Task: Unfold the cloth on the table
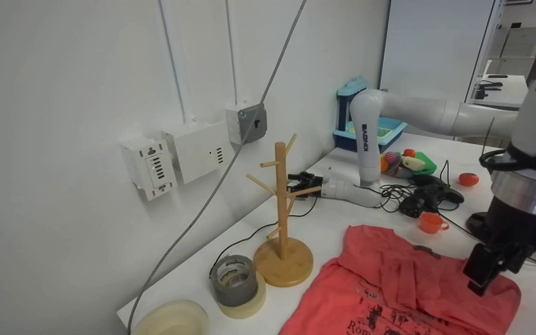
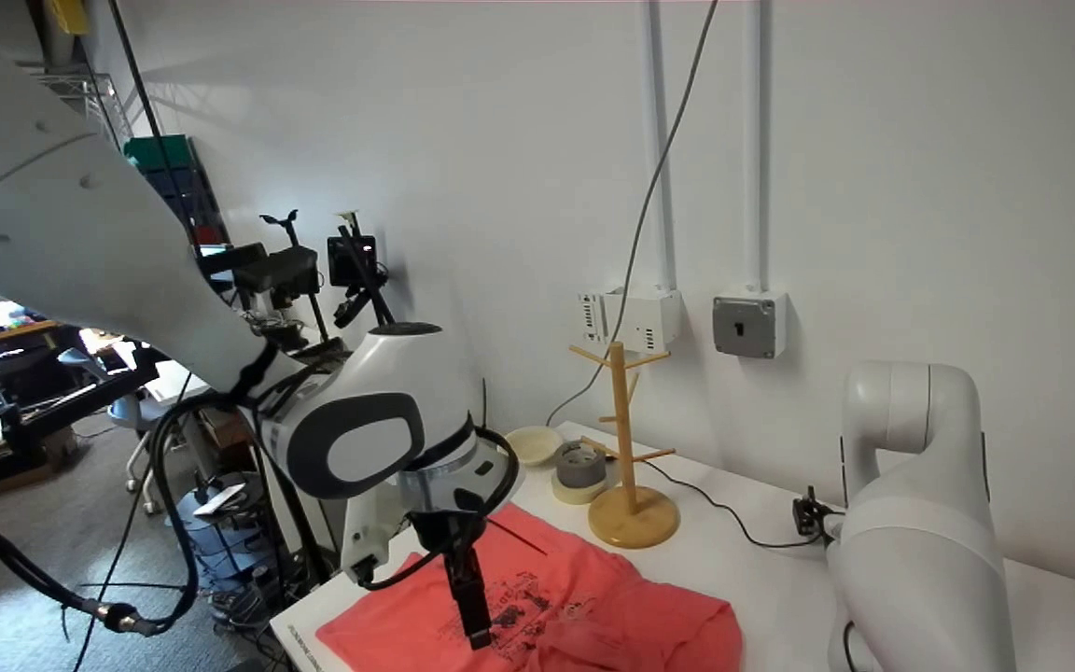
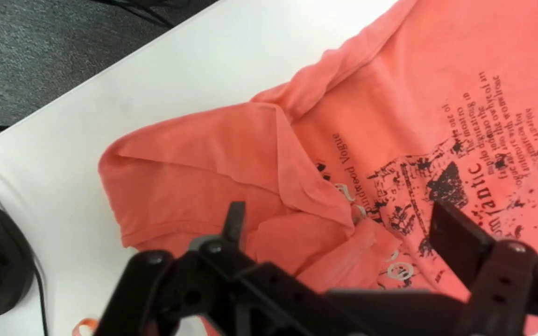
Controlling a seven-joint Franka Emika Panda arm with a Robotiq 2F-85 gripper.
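Wrist view, wrinkled cloth [image 3: 329,163], beneath gripper [image 3: 340,217]

Robotics lab, evidently: Franka arm [image 2: 160,289] and Kinova arm [image 1: 365,139] at one white table [image 2: 771,602]. Game controller [image 1: 433,193] beside tangled cables [image 1: 391,191]. Wall [image 2: 948,187] carries conduit [image 2: 757,140] and grey switch box [image 2: 745,327]; grey carpet [image 3: 31,60] underfoot.
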